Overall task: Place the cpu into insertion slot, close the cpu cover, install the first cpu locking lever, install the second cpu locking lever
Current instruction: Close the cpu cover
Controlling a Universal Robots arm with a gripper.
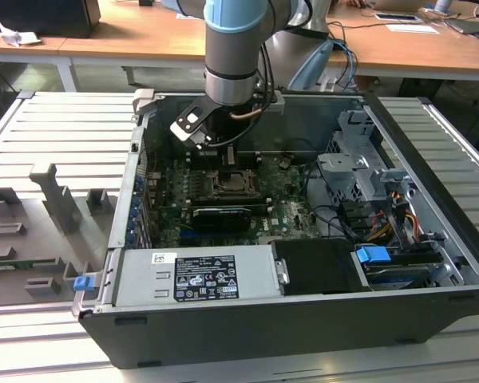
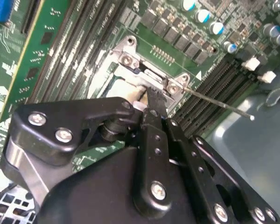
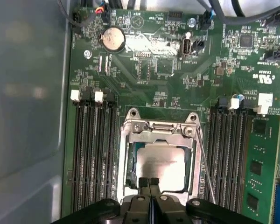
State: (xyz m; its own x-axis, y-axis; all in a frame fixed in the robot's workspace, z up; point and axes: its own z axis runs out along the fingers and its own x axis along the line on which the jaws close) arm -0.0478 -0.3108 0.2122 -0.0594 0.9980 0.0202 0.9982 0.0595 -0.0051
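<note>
Grey tray (image 1: 32, 239) at the exterior view's left, open PC case (image 1: 303, 327) beside it, and in there the end effector (image 3: 149, 183), pinched together holding nothing, sits at the edge of the cover (image 3: 161, 130) folded over the chip (image 3: 164, 163) in its socket (image 3: 131, 170).

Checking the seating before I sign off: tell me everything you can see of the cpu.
The cpu is a flat square chip with a pale silver-grey metal top, lying level in the insertion slot. The silvery cpu cover frames it, its top showing through the cut-out. The shut gripper stands at one edge; contact with the chip cannot be told.
</note>
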